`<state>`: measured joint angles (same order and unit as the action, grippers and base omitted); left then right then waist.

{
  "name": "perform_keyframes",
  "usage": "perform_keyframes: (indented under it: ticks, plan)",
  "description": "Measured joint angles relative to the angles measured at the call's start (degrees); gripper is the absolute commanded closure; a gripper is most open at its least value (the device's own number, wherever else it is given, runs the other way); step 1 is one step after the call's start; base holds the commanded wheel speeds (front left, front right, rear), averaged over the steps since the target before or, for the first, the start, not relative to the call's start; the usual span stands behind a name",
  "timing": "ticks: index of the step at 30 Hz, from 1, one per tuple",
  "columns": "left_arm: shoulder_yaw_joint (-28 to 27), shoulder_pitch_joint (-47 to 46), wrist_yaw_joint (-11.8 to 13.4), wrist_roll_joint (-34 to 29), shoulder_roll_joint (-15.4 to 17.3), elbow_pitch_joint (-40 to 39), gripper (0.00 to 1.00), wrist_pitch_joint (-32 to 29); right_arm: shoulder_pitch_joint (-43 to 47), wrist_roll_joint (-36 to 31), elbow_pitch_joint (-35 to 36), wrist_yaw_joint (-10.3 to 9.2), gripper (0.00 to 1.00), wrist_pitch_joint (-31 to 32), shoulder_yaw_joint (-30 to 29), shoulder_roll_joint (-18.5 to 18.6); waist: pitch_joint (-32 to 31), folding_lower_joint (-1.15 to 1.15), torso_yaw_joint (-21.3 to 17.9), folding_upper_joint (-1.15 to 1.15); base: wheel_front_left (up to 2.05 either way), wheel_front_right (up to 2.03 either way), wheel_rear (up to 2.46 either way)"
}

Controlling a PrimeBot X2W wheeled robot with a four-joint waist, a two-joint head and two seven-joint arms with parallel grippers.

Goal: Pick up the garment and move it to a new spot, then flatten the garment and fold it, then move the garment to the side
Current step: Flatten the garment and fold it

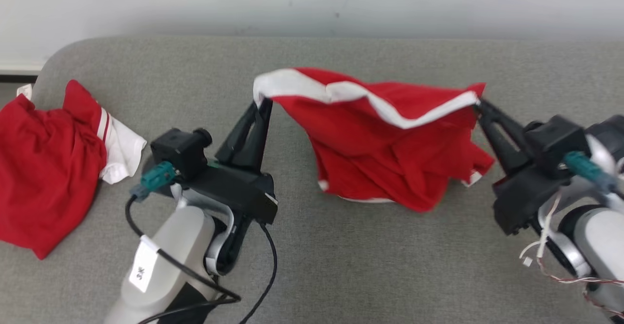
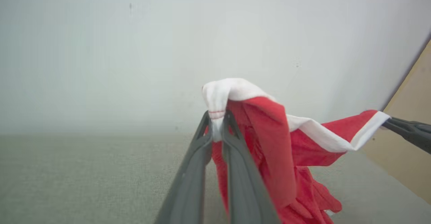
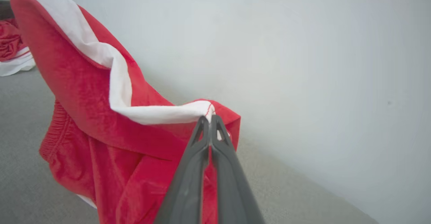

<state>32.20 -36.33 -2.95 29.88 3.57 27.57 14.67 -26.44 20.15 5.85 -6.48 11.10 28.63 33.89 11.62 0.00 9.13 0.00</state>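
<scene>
Above the grey surface (image 1: 341, 265), the red garment (image 1: 385, 158) is held up by its white-banded edge (image 1: 390, 113), which is stretched left to right. One end is pinched by the left gripper (image 1: 264, 101), the other by the right gripper (image 1: 480, 104); the bulk is hung between them.

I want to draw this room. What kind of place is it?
Probably a robot practice room. A grey cloth-covered table meets a bare white wall; the left tool and right tool hold up a red garment, and a second red garment lies nearby.
</scene>
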Motion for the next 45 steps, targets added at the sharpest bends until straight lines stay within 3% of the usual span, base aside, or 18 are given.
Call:
perform_keyframes:
  ticks: [9,17,20,22,25,30,33,36,40,45]
  plan:
    - [-0.78,1.93,0.96,-4.12,5.64,-12.73,1.00,0.00,4.39,0.09,10.26,-0.62,1.00,-5.26,-8.24,-0.22,-2.52,0.00,-3.41,0.00,0.00,0.00,0.00]
    - [-4.53,7.25,1.67,-3.50,9.35,-35.78,1.00,0.05,8.28,3.08,28.07,-0.65,1.00,-10.66,-20.50,-2.60,-3.39,-0.01,-7.12,0.00,0.00,0.00,0.00]
    - [-4.45,8.66,1.92,-2.60,10.58,-41.33,1.00,-1.22,8.36,3.42,31.34,-0.65,1.00,-10.58,-23.77,-3.52,-3.14,-0.01,-8.37,0.00,0.00,0.00,0.00]
    - [-3.87,9.09,1.93,-1.76,11.03,-42.37,1.00,-3.90,8.20,4.75,29.78,-0.65,1.00,-9.45,-23.71,-3.79,-2.53,-0.01,-9.01,-0.01,0.00,0.00,0.00]
    - [-3.80,8.56,2.63,-0.24,10.96,-38.63,1.00,-8.16,5.02,8.50,20.22,-0.37,1.00,-7.39,-19.81,-4.26,-0.96,-0.01,-9.73,0.00,0.00,0.00,0.00]
    - [-7.20,-2.58,6.11,-2.33,10.27,-24.91,1.00,-12.07,-13.15,11.52,-0.75,4.66,1.00,-5.75,-13.61,-8.61,2.53,0.02,-10.97,0.02,0.00,0.00,0.00]
    - [-9.23,-15.51,7.15,-6.83,8.54,-24.69,1.00,-10.66,-28.14,10.95,-3.69,4.79,1.00,-8.46,-17.94,-9.84,4.75,0.02,-11.79,0.01,0.00,0.00,0.00]
    - [-9.06,-24.40,6.95,-8.77,5.26,-26.28,1.00,-7.61,-34.94,8.71,-4.09,5.02,1.00,-11.77,-20.38,-7.70,6.66,0.01,-12.35,0.00,0.00,0.00,0.00]
    - [-8.03,-23.13,6.71,-8.90,5.52,-22.43,1.00,-6.84,-32.38,6.47,-8.58,6.41,1.00,-12.60,-18.63,-5.63,7.70,0.02,-12.43,0.02,0.00,0.00,0.00]
    - [-4.59,-10.72,5.63,-7.38,7.11,-15.45,1.00,-8.88,-21.58,7.55,-11.85,7.50,1.00,-11.56,-15.79,-6.27,8.33,-0.01,-12.00,0.00,0.00,0.00,0.00]
